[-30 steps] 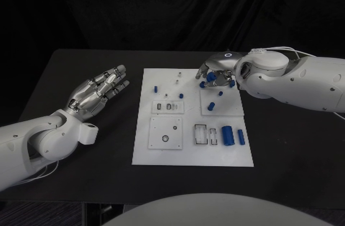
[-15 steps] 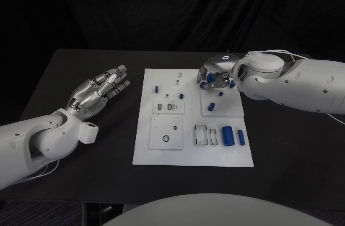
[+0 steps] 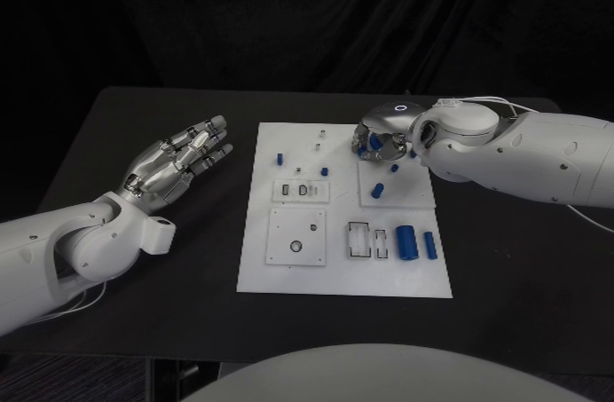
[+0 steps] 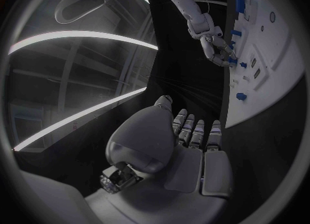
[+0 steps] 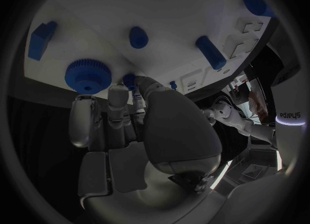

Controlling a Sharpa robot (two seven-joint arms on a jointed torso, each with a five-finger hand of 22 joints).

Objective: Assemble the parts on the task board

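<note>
The white task board [image 3: 335, 273] lies mid-table. My right hand [image 3: 380, 141] hangs over its far right corner, fingers curled down. In the right wrist view its thumb and a finger pinch a small blue part [image 5: 131, 81] standing on the board [image 5: 161, 7], beside a blue gear [image 5: 88, 75]. A blue block [image 5: 41, 39], a short peg [image 5: 137, 36] and a blue cylinder [image 5: 211, 51] lie farther off. My left hand [image 3: 179, 164] rests left of the board, fingers spread and empty; the left wrist view shows this hand [image 4: 187, 136] and the board [image 4: 265, 74].
On the board lie a blue peg [image 3: 279, 159], a small blue piece [image 3: 324, 170], a blue cylinder [image 3: 378, 189], a thick blue cylinder [image 3: 405, 240] and a thin one [image 3: 430, 245]. Recessed sockets [image 3: 295, 236] sit mid-board. Bare black table [image 3: 524, 269] surrounds it.
My right hand has shifted slightly left over the board's far corner and its fingers have drawn in. The left hand has not moved.
</note>
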